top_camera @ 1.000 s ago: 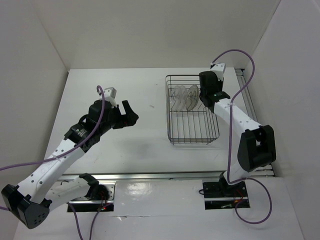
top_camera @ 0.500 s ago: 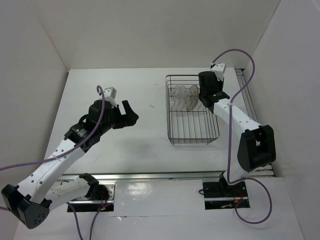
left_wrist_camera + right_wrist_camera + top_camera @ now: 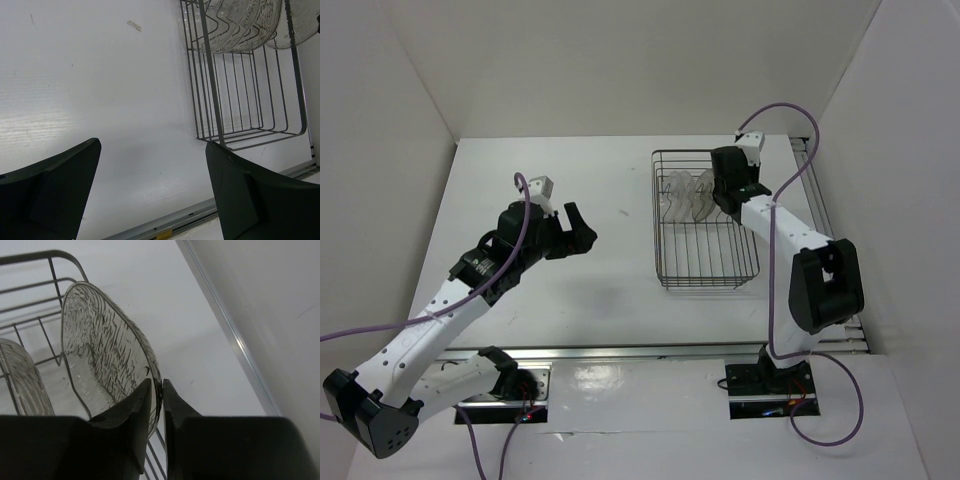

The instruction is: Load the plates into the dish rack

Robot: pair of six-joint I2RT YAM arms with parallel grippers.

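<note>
1. The dish rack (image 3: 708, 255) is sitting on the white bench (image 3: 580, 170), right of centre. Its long axis is running from the near edge toward the far wall.
2. The plates (image 3: 685, 195) are standing on edge in a row across the rack's far end. At least three are showing. Their faces are turning sideways toward the rack's left and right walls, so the row is lying along the rack's short axis. The near part of the rack is holding no plate.
3. The rightmost plate (image 3: 100, 345), ribbed and see-through, is standing on edge just inside the rack's right wall and is leaning a little. A neighbouring plate (image 3: 20, 380) is standing just beside it on the left, apart from it.
4. The right end effector (image 3: 157, 386) is reaching down at the rack's far right corner. Its dark fingers (image 3: 130, 410) are standing close on either side of the rightmost plate's upper rim, with only a narrow slit between them. Whether they are pinching the rim or merely bracketing it cannot be told.
5. The left end effector (image 3: 152, 145) is hovering over bare bench left of the rack, well apart from it. It is released, with its fingers spread wide and holding nothing, and it is pointing toward the rack.
6. A purple cable (image 3: 790, 108) is looping above the right arm. A metal rail (image 3: 225, 330) is running along the bench's right edge, beyond the rack.
</note>
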